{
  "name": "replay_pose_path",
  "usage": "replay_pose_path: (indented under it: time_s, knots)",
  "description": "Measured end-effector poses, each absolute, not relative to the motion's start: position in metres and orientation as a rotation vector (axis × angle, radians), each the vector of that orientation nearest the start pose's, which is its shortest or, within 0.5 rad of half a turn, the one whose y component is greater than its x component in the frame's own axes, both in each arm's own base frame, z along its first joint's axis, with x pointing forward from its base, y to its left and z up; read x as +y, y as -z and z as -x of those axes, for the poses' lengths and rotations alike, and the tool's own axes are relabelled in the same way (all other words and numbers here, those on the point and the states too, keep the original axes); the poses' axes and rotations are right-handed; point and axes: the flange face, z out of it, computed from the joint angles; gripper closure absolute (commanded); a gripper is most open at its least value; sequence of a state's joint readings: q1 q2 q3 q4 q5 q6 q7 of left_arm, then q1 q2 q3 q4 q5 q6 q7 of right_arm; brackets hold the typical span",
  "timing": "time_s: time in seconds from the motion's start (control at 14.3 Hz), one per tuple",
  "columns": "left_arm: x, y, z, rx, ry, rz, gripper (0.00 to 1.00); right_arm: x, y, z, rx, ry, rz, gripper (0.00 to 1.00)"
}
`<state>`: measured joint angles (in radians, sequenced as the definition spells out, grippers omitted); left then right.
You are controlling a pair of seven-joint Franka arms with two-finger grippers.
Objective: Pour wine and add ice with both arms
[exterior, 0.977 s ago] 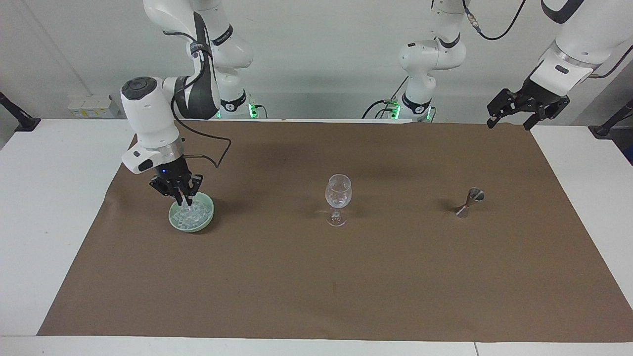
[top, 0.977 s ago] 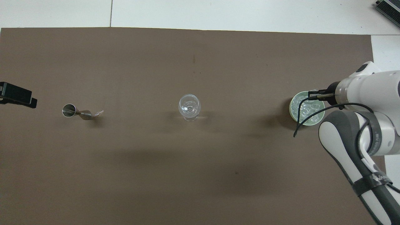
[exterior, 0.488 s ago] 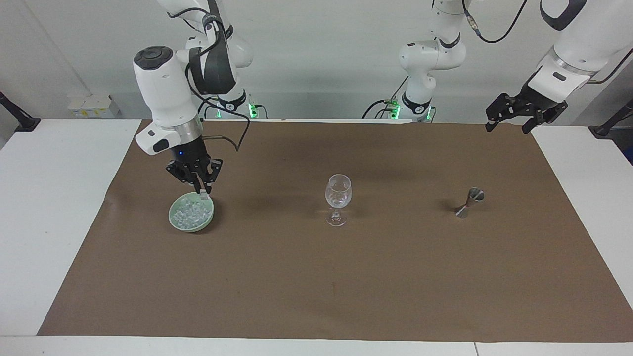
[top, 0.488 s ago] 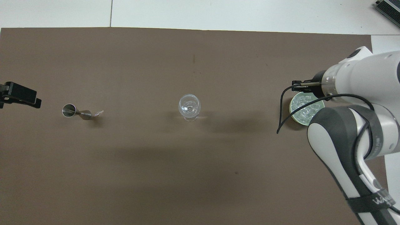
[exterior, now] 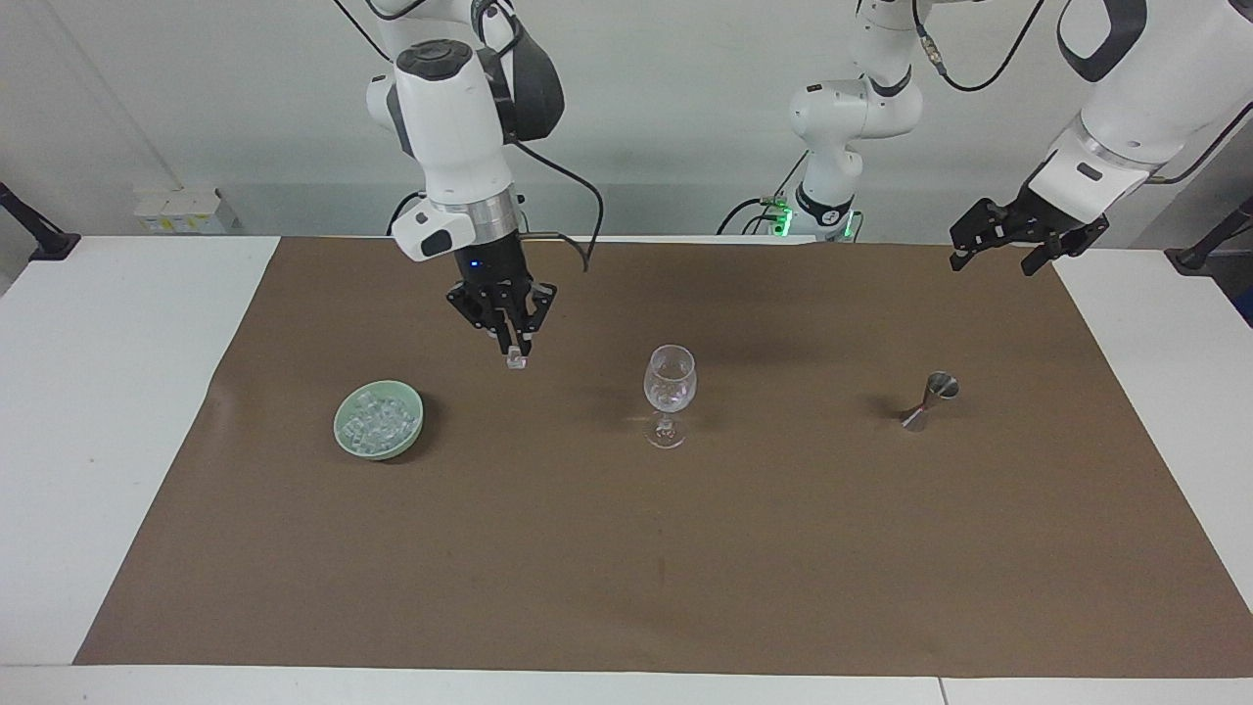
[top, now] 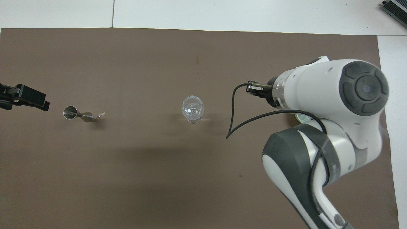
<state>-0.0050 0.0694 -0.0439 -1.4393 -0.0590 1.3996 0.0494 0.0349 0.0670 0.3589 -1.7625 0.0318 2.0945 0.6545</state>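
Ice cube hangs pinched in your right claw over the bench between bowl and glass; your left claw waits, seemingly spread.

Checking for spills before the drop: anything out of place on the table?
Nothing stands out. Wine glass and jigger stand upright, ice stays in the green bowl. Right claw holds one cube over the mat; left claw waits.

place: robot lab
evidence: two arm bases bolted at white table edge, brown paper sheet under right pincer, bare wall, loose cables
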Motion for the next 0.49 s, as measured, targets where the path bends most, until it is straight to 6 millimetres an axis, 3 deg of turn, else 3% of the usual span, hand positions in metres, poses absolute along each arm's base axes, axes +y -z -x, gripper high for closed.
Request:
replay_pose_path:
  time_s: [0.21,0.49]
  knots:
    - [-0.04,-0.633,-0.557,0.203,-0.17,3.192,0.0,0.27,-0.563,-0.55,0.558,0.236,2.779,1.0]
    - [-0.042,-0.637,-0.556,0.212,-0.149,3.192,0.0,0.3,-0.566,-0.559,0.745,0.204,2.619,1.0]
